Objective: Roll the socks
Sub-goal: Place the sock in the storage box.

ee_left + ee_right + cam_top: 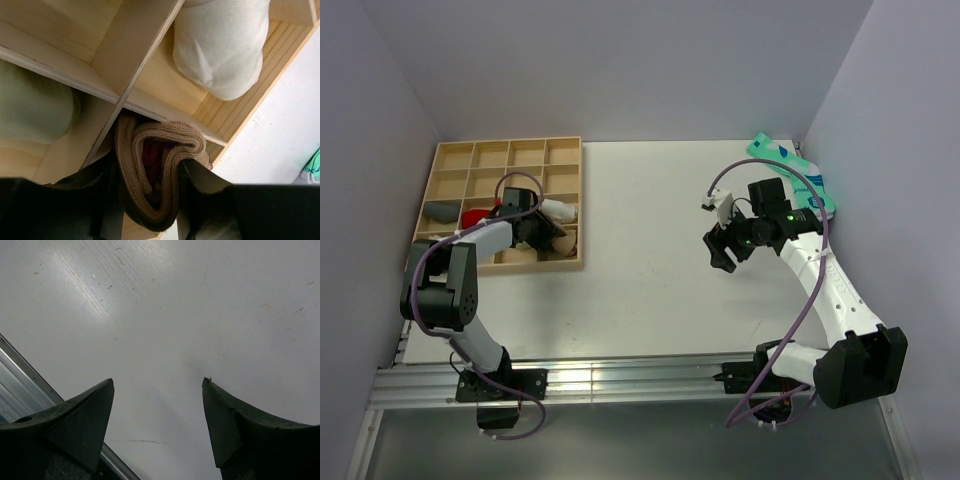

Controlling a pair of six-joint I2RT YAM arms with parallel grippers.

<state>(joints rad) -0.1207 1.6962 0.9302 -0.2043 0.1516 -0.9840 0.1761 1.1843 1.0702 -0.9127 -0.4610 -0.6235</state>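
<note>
Evidently close to finished. Found the tan sock (150,145) already rolled into a tight bundle, with maroon at its core, and clamped between the fingers (205,195) of the left gripper (148,172). Found a pale olive-green roll (32,107) lodged in a neighbouring compartment of the wooden tray (460,160), across a divider (135,55) from the tan one; judged it to be one of several other rolled socks, with no rolling left to do. Noted a white roll (220,45) in the compartment beyond, and a red item (475,216) elsewhere in the tray. Judged the outstanding work as release and withdrawal only.

Located the tan roll low in a compartment by the tray's outer wall, with the far end close against a divider and the near end between the gripper's fingers. Cannot tell whether resting on the tray floor or held just clear of it.

Observed the right gripper (157,385) well apart from the tray, jaws wide, nothing between them, hovering over bare table (200,300).
</note>
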